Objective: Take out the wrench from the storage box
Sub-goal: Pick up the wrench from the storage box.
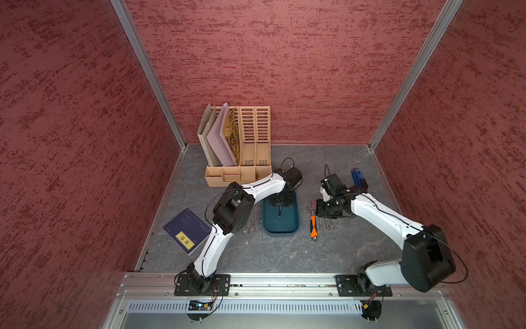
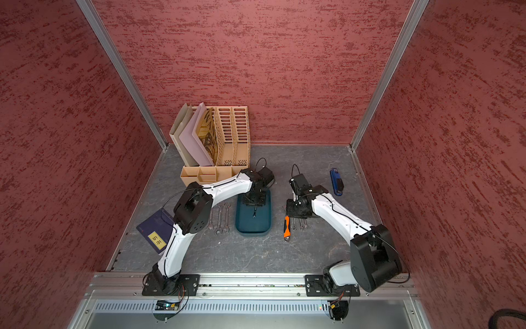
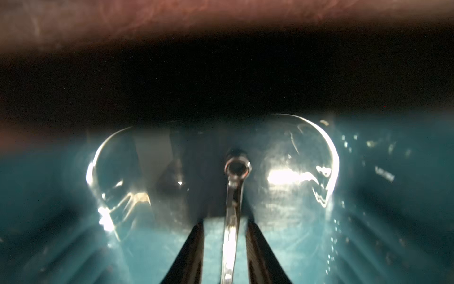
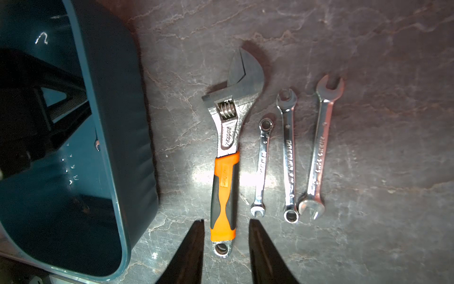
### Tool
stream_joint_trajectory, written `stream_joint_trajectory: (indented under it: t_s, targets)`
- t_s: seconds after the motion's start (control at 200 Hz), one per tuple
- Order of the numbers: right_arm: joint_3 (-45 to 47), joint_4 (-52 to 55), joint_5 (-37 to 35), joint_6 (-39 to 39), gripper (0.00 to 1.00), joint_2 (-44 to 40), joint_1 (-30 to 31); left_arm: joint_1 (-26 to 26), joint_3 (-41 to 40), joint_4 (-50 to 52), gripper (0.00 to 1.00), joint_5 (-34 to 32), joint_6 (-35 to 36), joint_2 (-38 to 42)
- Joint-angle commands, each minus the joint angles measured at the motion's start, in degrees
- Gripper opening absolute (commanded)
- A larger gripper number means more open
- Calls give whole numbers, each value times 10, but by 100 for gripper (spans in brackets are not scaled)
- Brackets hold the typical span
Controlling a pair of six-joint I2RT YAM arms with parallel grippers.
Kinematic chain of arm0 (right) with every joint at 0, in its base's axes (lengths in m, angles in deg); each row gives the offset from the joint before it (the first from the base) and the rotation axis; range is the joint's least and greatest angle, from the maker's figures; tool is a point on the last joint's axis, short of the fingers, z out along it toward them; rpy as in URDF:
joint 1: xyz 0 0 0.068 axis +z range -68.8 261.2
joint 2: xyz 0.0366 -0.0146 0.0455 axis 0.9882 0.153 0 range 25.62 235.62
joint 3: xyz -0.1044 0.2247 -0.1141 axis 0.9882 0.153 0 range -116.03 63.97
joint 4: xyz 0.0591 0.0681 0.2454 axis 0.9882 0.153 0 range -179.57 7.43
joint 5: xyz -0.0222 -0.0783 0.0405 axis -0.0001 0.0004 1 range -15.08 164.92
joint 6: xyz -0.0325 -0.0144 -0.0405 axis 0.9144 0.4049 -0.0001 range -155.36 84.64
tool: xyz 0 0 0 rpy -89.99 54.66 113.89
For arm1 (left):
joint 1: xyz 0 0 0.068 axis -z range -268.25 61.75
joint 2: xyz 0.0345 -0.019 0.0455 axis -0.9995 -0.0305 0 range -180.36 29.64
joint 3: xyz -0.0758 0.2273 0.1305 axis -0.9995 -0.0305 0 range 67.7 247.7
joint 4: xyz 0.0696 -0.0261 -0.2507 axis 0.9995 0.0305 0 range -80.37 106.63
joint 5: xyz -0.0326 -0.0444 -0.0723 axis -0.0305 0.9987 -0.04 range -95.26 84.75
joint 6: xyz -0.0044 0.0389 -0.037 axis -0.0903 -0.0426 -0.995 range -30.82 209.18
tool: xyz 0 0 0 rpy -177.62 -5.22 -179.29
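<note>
The dark teal storage box (image 1: 280, 232) (image 2: 253, 229) sits mid-table. A slim silver wrench (image 1: 280, 212) (image 3: 233, 204) lies on its floor. My left gripper (image 1: 280, 202) (image 3: 224, 221) reaches down into the box and stands open. Its two fingers straddle the wrench's shaft, with a gap on each side. Right of the box, my right gripper (image 1: 323, 212) (image 4: 226, 221) hovers open over the table. Below it is the handle end of an orange-handled adjustable wrench (image 1: 313, 225) (image 4: 226, 147), which it does not touch.
Three small silver wrenches (image 4: 288, 157) lie beside the adjustable one, and more wrenches (image 2: 220, 219) lie left of the box. A beige file organizer (image 1: 239, 148) stands at the back, a dark notebook (image 1: 186, 230) at the left, and a blue tool (image 2: 336, 182) at the back right.
</note>
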State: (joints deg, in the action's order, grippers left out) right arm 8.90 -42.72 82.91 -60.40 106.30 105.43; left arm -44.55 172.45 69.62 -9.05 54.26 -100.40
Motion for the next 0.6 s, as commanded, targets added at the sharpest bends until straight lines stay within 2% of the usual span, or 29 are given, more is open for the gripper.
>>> stream_joint_trajectory:
  t_s: [0.0, 0.1, 0.28, 0.596]
  targets:
    - [-10, 0, 3, 4, 35, 1, 2, 0, 10, 36, 30, -5, 16, -34]
    - [-10, 2, 3, 4, 35, 0, 1, 0, 12, 44, 23, -13, 17, -39]
    - [-11, 2, 6, 4, 35, 3, 2, 2, 9, 45, 18, -11, 15, -35]
    - [-14, 3, 5, 4, 35, 3, 2, 4, 7, 47, 14, -7, 12, -21]
